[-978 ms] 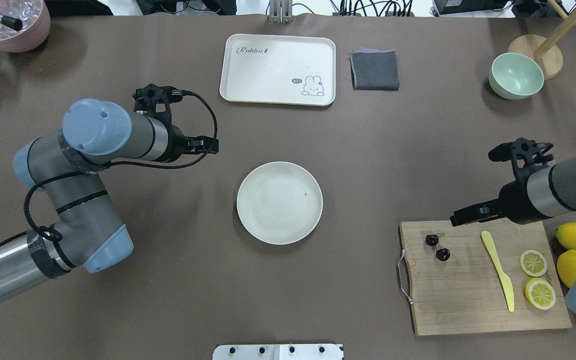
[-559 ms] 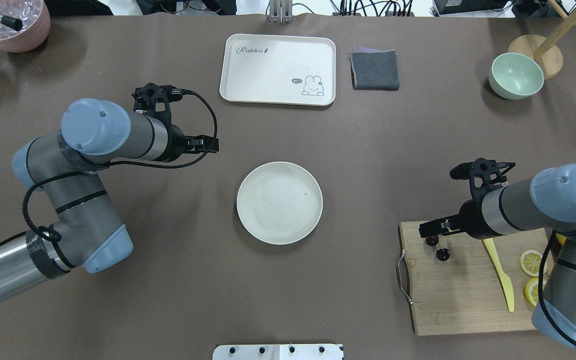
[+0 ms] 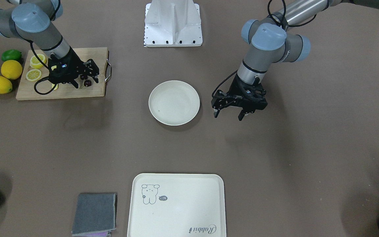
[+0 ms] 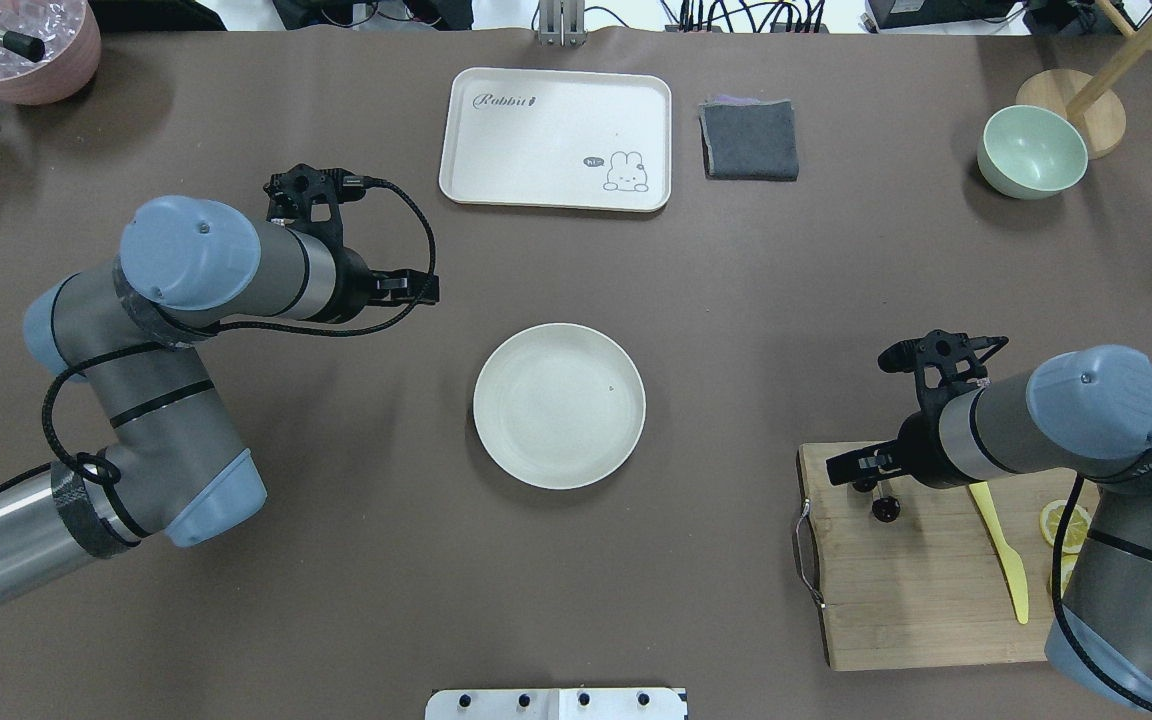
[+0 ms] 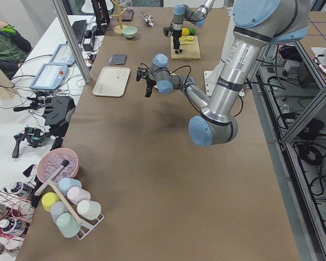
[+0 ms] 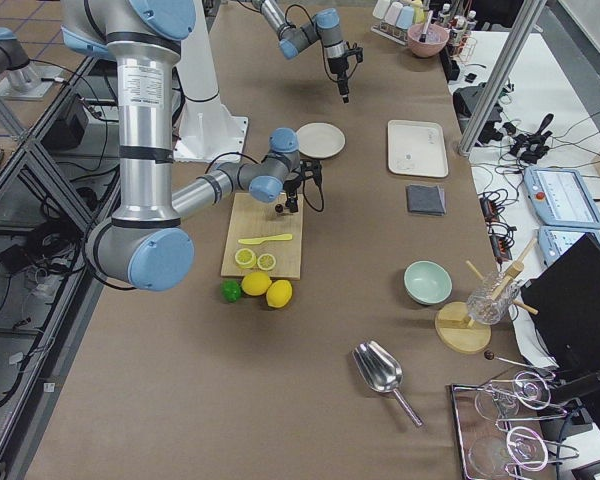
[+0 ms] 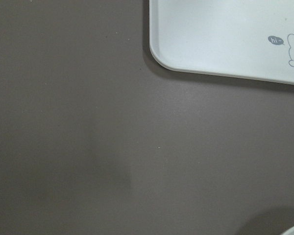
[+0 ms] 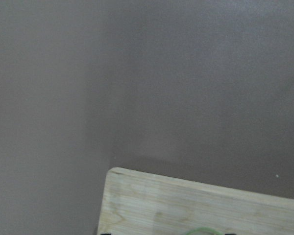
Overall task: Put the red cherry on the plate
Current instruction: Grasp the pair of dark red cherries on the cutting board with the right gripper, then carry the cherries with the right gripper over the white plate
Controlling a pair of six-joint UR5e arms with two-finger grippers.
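The red cherry (image 4: 885, 510) is a dark glossy pair lying near the left end of a wooden cutting board (image 4: 921, 600). My right gripper (image 4: 861, 478) hangs right over it, partly covering one fruit. In the front-facing view this gripper (image 3: 86, 80) stands open, with the cherry (image 3: 87, 83) between its fingers. The round cream plate (image 4: 558, 405) sits bare at the table's middle. My left gripper (image 4: 418, 290) is open above the brown table, up and left of the plate, and holds nothing.
On the board lie a yellow knife (image 4: 1001, 550) and lemon slices (image 4: 1064, 525); whole lemons (image 3: 11, 69) and a lime (image 3: 12, 55) sit beside it. At the far side are a cream tray (image 4: 556, 138), a grey cloth (image 4: 749, 140) and a mint bowl (image 4: 1031, 152).
My right arm has swung left and down from beyond the board's far edge, bringing its gripper over the cherry. The left arm has stayed put.
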